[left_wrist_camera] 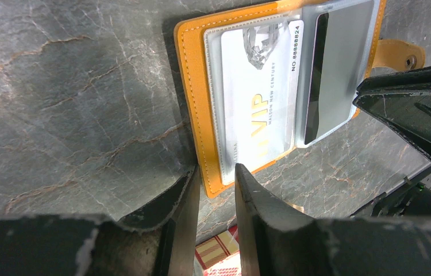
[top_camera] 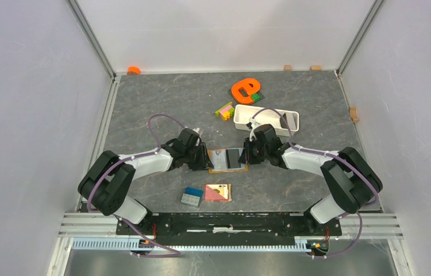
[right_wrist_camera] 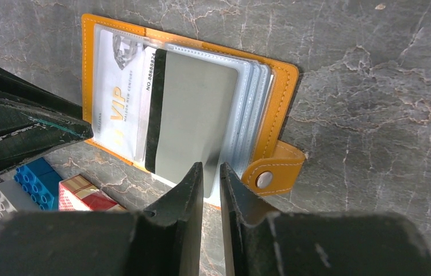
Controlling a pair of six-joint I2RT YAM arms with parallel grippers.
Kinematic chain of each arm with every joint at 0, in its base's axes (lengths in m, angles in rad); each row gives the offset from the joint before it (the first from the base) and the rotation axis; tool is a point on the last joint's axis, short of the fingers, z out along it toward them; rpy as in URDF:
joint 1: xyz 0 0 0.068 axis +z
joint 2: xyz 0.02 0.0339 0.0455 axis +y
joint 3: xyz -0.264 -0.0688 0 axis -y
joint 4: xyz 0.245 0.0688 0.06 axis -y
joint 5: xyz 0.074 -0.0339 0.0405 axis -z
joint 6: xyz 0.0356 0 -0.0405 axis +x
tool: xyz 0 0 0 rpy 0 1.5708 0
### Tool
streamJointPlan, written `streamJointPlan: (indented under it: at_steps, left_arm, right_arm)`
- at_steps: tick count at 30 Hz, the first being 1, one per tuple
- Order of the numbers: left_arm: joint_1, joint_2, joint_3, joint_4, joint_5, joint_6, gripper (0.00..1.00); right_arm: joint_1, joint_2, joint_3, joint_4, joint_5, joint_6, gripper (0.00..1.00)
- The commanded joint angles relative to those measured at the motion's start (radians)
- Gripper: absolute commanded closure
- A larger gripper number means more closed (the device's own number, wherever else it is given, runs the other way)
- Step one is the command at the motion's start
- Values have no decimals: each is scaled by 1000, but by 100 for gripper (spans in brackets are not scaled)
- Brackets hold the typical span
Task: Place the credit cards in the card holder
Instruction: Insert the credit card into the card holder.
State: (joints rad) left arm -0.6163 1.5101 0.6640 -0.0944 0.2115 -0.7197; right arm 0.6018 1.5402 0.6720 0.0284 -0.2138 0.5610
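At the left edge of the open card holder (left_wrist_camera: pixel 193 86), which lies flat on the table (top_camera: pixel 161 109) between the two arms, the left gripper (left_wrist_camera: pixel 215 178) has its jaws set narrow about the holder's near corner. One finger is over the leather and one just off it, and I cannot tell whether it pinches the cover or only presses it down. That is the first weak spot: if this hold is light, a push from the other side would likely slide or swing the holder across the table. Next along, the VIP card (left_wrist_camera: pixel 259 98) sits mostly in the left clear pocket and looks safe. Beside it the grey card (right_wrist_camera: pixel 193 109), dark stripe toward the VIP card, lies over the fanned sleeves (right_wrist_camera: pixel 252 109); how far it is inside one is unclear. Pushed at an angle, it could catch on a sleeve lip, buckle, or slip between two sleeves. On the right, the right gripper (right_wrist_camera: pixel 208 172) shows jaws nearly together at that card's near edge, and I cannot tell whether they nip it. Just beside them is the snap tab (right_wrist_camera: pixel 270 172), which a finger could snag, and the two grippers are near enough to knock together.
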Motion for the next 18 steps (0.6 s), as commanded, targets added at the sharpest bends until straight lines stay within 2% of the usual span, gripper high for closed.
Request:
streamJointPlan:
  at_steps: [1,10,18]
  left_arm:
    - [3,-5,-22,-14,-14,-1,64]
    - [3,-9,-19,-17,-14,-2,65]
    - [3,0,-13,-10,-1,3,64]
  right_arm:
    - [1,2,-9,-16,55,-7,79]
    - [0,-11,-6,-20,52,-10,78]
    - [4,26,-8,45,-53,5,78]
